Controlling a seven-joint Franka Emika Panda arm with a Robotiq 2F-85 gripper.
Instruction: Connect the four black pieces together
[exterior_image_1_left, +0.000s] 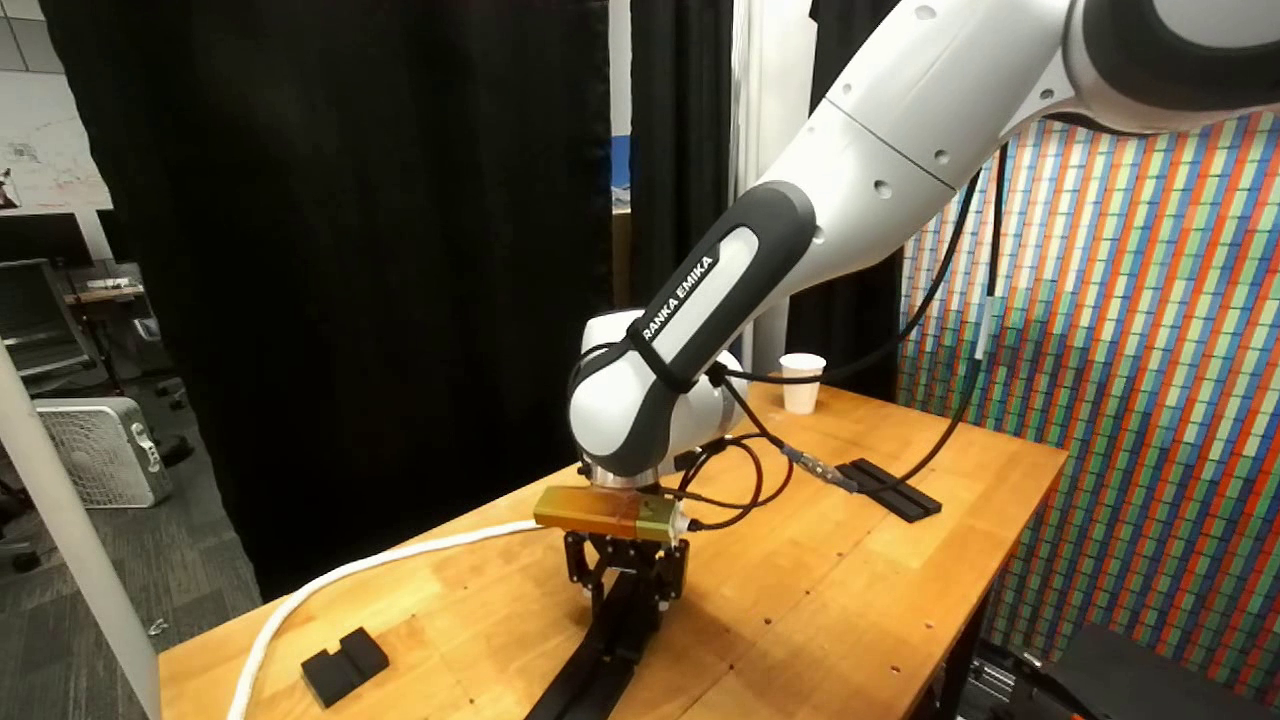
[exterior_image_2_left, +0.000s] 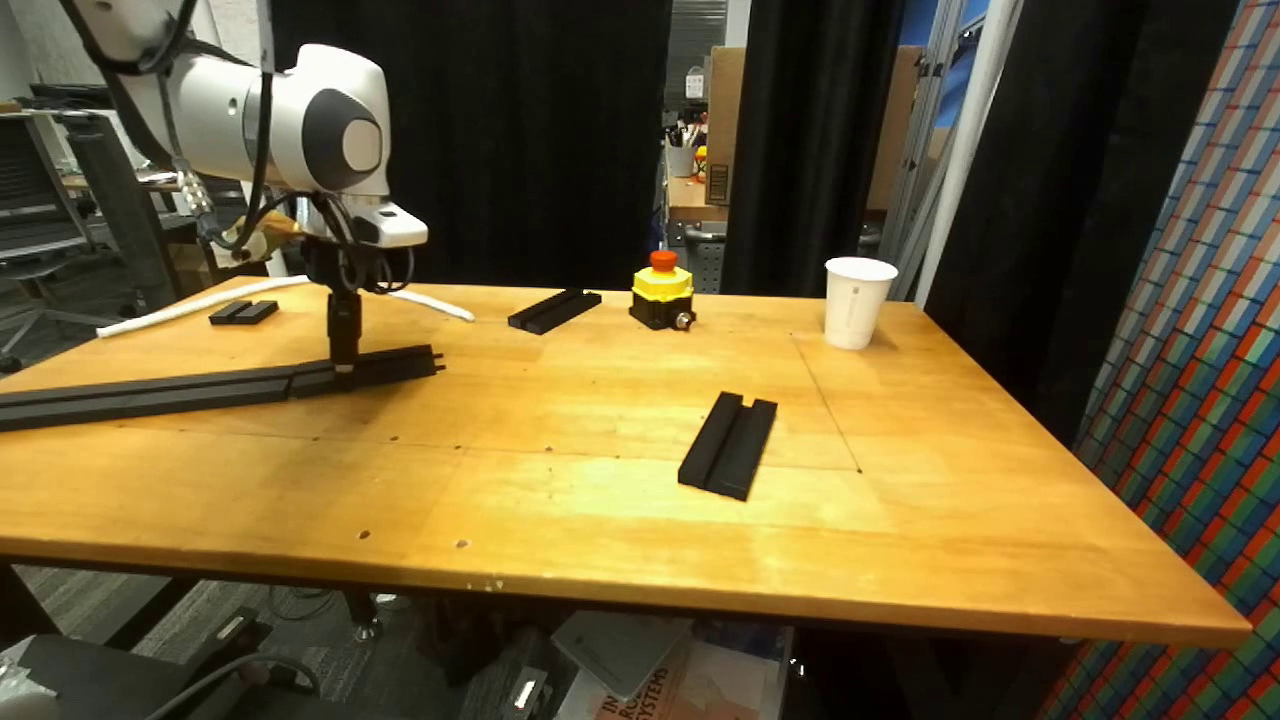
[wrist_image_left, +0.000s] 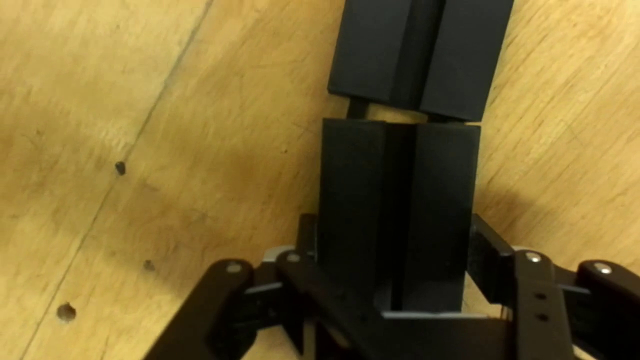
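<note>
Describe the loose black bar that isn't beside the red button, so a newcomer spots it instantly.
In an exterior view, start from the wooden table and the white cup at its back right. Below and left of the cup lies a flat, grooved black bar. The other loose bar sits beside the yellow box with the red button; this one lies alone, joined to nothing.
</note>
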